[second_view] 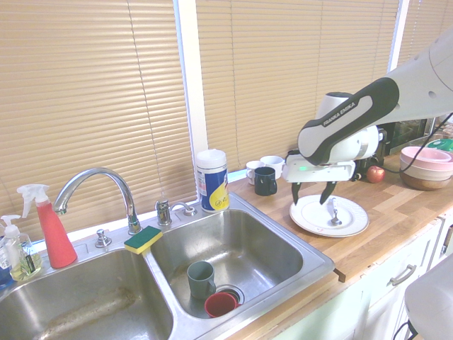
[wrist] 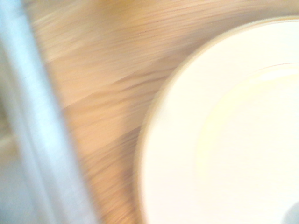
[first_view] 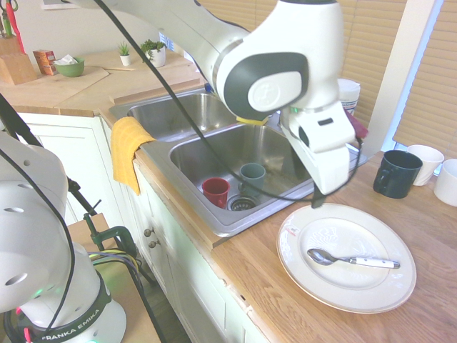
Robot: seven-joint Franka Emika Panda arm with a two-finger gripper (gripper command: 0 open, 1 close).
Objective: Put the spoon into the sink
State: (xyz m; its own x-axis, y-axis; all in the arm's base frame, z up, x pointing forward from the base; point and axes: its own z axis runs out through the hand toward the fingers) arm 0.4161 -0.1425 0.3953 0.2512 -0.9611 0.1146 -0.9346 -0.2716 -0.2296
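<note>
The spoon [first_view: 343, 259] is seen lying on the white plate [first_view: 300, 281], on the wooden counter beside the sink [second_view: 274, 289]. The pincer [second_view: 312, 192] is held above the plate's sink-side edge, its two fingers spread apart with nothing gripped (the spoon is left untouched, further in on the plate). Between spoon and basin, the sink's raised rim is interposed. A red cup [second_view: 221, 304] and a grey-green mug [second_view: 201, 279] are contained in the nearer basin; dark and white mugs [second_view: 265, 181] are placed behind the plate.

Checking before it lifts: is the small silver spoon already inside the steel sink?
No, the small silver spoon lies on the round white plate.
</note>
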